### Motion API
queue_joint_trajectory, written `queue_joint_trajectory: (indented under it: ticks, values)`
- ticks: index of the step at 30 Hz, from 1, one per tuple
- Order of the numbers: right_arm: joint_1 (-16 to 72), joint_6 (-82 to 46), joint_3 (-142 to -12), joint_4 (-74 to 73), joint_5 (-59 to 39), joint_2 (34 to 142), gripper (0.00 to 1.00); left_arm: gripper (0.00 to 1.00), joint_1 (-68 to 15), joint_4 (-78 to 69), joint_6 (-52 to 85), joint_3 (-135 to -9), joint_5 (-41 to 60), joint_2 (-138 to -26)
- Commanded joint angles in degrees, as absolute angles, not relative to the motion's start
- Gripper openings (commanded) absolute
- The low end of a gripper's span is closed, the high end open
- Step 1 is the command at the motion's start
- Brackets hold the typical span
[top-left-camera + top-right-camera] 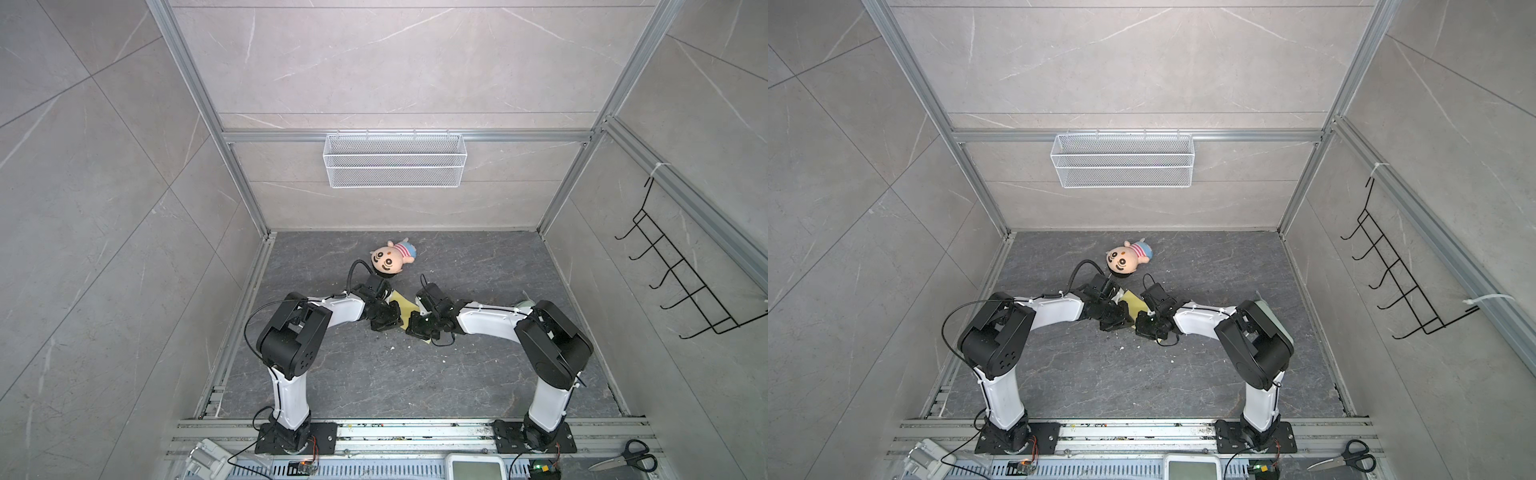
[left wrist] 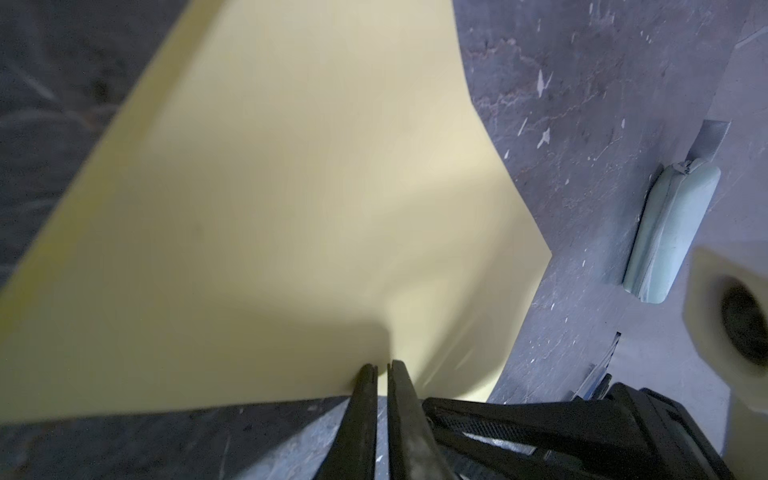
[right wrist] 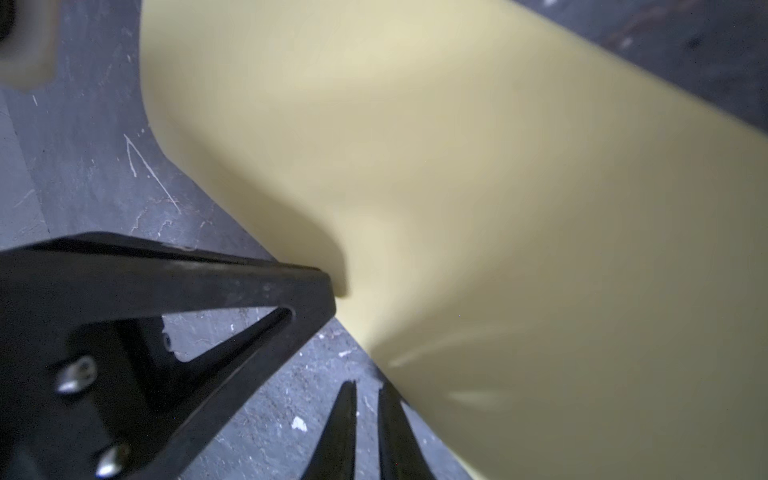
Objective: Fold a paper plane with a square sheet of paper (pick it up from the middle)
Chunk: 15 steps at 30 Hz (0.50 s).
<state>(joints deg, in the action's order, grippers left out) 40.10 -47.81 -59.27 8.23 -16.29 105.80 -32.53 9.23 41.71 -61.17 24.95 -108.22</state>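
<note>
Grey marbled walls [image 1: 104,208] box in a dark, scuffed stone-look table [image 1: 374,374]; a wire basket [image 1: 395,160] hangs on the back wall. The yellow sheet of paper [image 1: 401,304] sits mid-table, nearer the back edge, its surface curved. The left gripper [image 2: 382,368] pinches one edge. The right gripper [image 3: 368,388] is almost closed at the same edge; whether it grips, I cannot tell.

A plush doll [image 1: 392,258] lies on the dark marbled table [image 1: 374,382], toward the back. A white mesh basket [image 1: 395,160] hangs on the back rail, a black wire hook rack [image 1: 681,282] on the side wall, and scissors [image 1: 625,459] lie at the front edge.
</note>
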Motion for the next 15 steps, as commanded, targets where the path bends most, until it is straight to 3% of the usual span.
queue_joint_trajectory:
  ticks: [1, 15]
  values:
    - [39.74, -48.03, -61.02, 7.17, -16.48, 106.76, 0.16, 0.12, -32.56, 11.75, 39.29, -63.68, 24.11, -107.21]
    - [38.5, -49.24, -61.57, 10.38, -16.03, 109.93, 0.15, 0.12, -32.47, 15.14, 36.83, -65.51, 22.68, -109.24]
